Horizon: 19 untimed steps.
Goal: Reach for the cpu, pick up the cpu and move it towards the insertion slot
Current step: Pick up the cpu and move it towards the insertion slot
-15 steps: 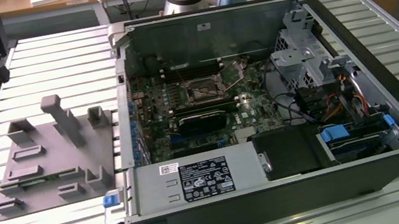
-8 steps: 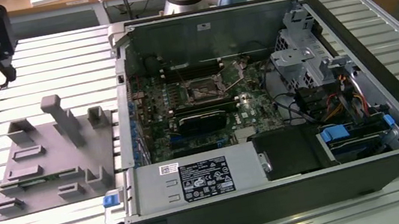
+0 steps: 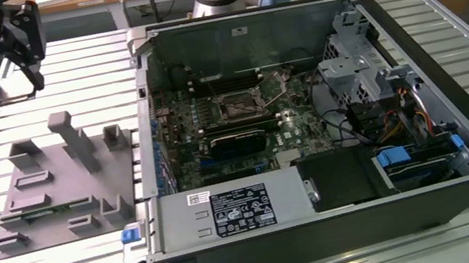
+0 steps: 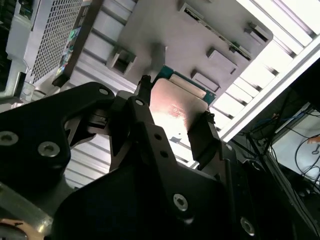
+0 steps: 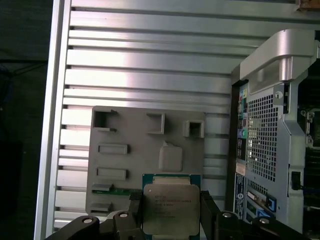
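Observation:
The cpu (image 5: 171,210), a flat silver-grey square on a green-edged board, sits between my gripper's two dark fingers (image 5: 135,204) in both wrist views, and its metal top (image 4: 175,112) catches the light. My gripper (image 5: 171,212) is shut on its two opposite edges. In the exterior view my gripper (image 3: 14,81) hangs high over the table's far corner on the exterior view's left, well above the grey fixture plate (image 3: 55,197). The insertion slot (image 3: 238,104), a square socket with a dark centre and a thin wire lever, lies on the motherboard inside the open computer case (image 3: 458,101), far from my gripper.
The grey fixture plate (image 5: 120,165) carries raised blocks and tall posts (image 3: 74,140) beneath the held chip. The case's perforated rear wall (image 5: 262,135) stands beside the plate. A black card (image 3: 236,142) and cable bundles (image 3: 386,124) crowd the case interior. Slatted aluminium table (image 3: 463,14) surrounds everything.

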Tool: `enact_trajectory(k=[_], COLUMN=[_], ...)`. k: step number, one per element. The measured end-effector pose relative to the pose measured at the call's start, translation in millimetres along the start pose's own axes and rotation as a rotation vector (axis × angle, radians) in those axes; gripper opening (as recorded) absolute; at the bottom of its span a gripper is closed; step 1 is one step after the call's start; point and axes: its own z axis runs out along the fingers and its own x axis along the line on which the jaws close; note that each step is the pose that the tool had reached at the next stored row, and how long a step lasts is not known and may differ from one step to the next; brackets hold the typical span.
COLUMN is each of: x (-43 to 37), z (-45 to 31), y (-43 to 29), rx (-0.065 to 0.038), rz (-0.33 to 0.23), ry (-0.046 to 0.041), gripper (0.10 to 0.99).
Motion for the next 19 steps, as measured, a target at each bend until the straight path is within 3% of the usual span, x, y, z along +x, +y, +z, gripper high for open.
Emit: enact_trajectory(k=[19], x=[-33.1], z=[-0.4], y=[-1.3], rx=[-0.002], rz=[-0.013], ry=[0.0008], gripper=[0.541])
